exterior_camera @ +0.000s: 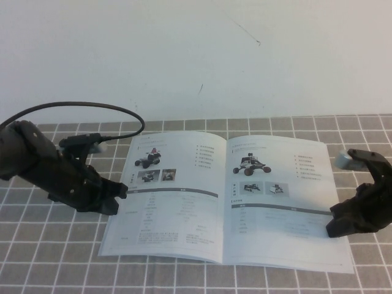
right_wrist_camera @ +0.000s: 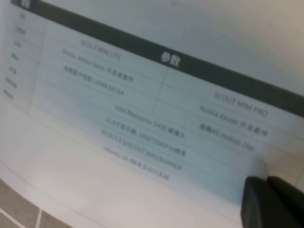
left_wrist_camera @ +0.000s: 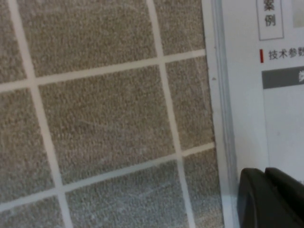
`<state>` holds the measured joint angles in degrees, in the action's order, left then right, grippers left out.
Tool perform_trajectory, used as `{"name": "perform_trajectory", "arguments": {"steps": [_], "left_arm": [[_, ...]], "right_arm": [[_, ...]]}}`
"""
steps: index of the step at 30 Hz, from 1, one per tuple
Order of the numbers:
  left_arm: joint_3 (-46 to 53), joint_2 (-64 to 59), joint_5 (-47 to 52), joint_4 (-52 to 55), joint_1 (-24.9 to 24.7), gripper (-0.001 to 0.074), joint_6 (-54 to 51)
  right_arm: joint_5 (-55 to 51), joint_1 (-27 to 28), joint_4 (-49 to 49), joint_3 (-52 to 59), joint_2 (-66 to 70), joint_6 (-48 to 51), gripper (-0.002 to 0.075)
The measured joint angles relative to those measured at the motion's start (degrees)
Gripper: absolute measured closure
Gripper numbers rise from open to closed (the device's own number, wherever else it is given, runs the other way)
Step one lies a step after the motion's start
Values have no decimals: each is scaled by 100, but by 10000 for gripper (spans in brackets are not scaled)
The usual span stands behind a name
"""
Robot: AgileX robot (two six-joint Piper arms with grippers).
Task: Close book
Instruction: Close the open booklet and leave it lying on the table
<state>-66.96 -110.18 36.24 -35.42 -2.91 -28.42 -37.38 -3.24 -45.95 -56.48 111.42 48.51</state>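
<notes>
An open booklet lies flat on the grey checked cloth, showing pages with small vehicle photos and tables. My left gripper is low at the booklet's left edge; in the left wrist view its fingers are pressed together and sit over the page margin. My right gripper rests at the right page's outer edge. In the right wrist view its fingers are also together, against the printed table page, with nothing seen between them.
A black cable arcs from the left arm over the cloth behind the booklet. A white wall rises behind the table. Checked cloth shows on all sides of the booklet.
</notes>
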Motion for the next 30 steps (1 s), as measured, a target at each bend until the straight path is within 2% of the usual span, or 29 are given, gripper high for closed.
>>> {"name": "perform_trajectory", "arguments": {"steps": [5,9,13,20,30], "left_arm": [[-36,-177,-121,-14,0,739,-45],[-69,-230,-121,-37,-213,739,-58],[-107,-332,-368,-105,-668,739,-243],[-332,-480,-854,-904,-1640,739,-875],[-1952,-654,7,-1824,-2517,739,-1439]], "right_arm": [[-13,0,0,-8,23,0,729],[-13,0,0,-8,23,0,729],[-13,0,0,-13,23,0,729],[-27,0,0,-13,32,0,729],[-40,10,0,-13,32,10,729]]}}
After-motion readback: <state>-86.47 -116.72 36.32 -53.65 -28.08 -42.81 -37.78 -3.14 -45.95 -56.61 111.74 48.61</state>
